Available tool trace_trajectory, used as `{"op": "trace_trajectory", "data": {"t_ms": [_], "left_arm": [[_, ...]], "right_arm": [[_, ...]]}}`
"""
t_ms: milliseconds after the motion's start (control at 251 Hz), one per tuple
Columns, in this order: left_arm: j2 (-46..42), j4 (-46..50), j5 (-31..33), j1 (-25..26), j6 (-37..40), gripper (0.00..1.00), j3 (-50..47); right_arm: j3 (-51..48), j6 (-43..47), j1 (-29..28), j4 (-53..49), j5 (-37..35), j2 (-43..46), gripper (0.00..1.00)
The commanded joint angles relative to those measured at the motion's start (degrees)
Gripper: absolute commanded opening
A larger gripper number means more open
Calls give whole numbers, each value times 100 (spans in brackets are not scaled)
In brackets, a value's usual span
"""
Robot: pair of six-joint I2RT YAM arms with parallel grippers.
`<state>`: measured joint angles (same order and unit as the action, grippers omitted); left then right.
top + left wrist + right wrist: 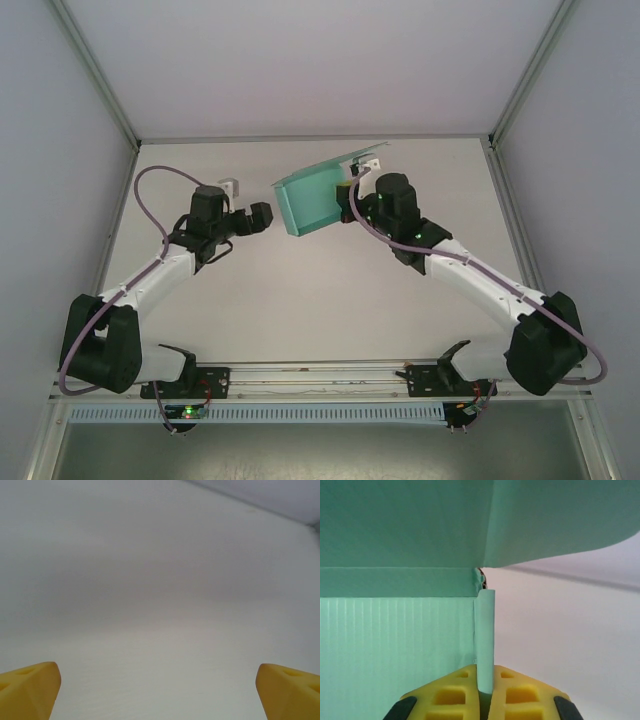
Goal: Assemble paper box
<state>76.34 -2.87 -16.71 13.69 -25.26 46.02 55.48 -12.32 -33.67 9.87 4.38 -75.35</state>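
- A pale, matte worktop (300,300) lies in the middle, evenly lit, with only soft shadows.
- Plain light-grey panels close it in: a left wall (50,180), a right wall (590,150) and a back wall (300,60).
- Slim metal frame bars (96,75) follow the seams down to the worktop's far corners.
- Along the near edge runs a metal rail (320,370), with a white slotted cable duct (300,412) just below it.
- Lowest in the overhead view is a dull grey-green surface (300,455).
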Motion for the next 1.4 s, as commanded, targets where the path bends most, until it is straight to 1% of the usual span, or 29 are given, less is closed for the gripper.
{"op": "trace_trajectory", "data": {"t_ms": [0,64,227,311,363,415,507,650,738,830,918,998,1037,1173,1229,1281,1317,1393], "left_arm": [[-6,-1534,-1654,151,87,100,-55],[50,-1690,-1976,292,243,100,58],[181,-1605,-2285,572,628,100,356],[245,-1649,-2582,675,742,100,458],[274,-1617,-2654,769,860,100,548],[307,-1463,-2719,881,1049,100,684],[409,-1294,-2675,1051,1231,100,903],[592,-1391,-2768,1187,1123,100,1223],[608,-1222,-2472,1262,1116,100,1418],[614,-1161,-2254,1279,1039,100,1504],[575,-1062,-1721,1281,983,100,1425],[566,-680,-963,1276,959,100,1398],[557,-375,-454,1270,900,100,1396],[490,825,1484,1221,721,100,1270],[455,1155,2286,1205,772,100,1139],[437,1475,3018,1146,661,100,1064],[432,1692,3323,1066,587,100,1035],[380,2032,3725,943,478,100,968]], "right_arm": [[-264,144,-71,731,770,-147,0],[-273,94,-61,907,980,-261,0],[-159,380,-153,957,1354,-501,0],[-52,495,-212,817,1213,-612,0],[42,536,-299,683,911,-696,0],[140,629,-362,541,895,-794,0],[210,610,-479,549,781,-951,0],[415,644,-751,427,340,-1264,0],[483,408,-752,352,159,-1379,0],[442,48,-613,612,551,-1448,0],[426,14,-562,639,669,-1403,0],[364,29,-544,621,617,-1233,0],[315,32,-535,606,519,-1118,0],[193,183,-483,167,-509,-726,0],[156,262,-458,-50,-913,-625,0],[153,295,-456,-241,-1286,-567,0],[145,320,-457,-345,-1422,-548,0],[155,338,-452,-561,-1658,-555,0]]}}
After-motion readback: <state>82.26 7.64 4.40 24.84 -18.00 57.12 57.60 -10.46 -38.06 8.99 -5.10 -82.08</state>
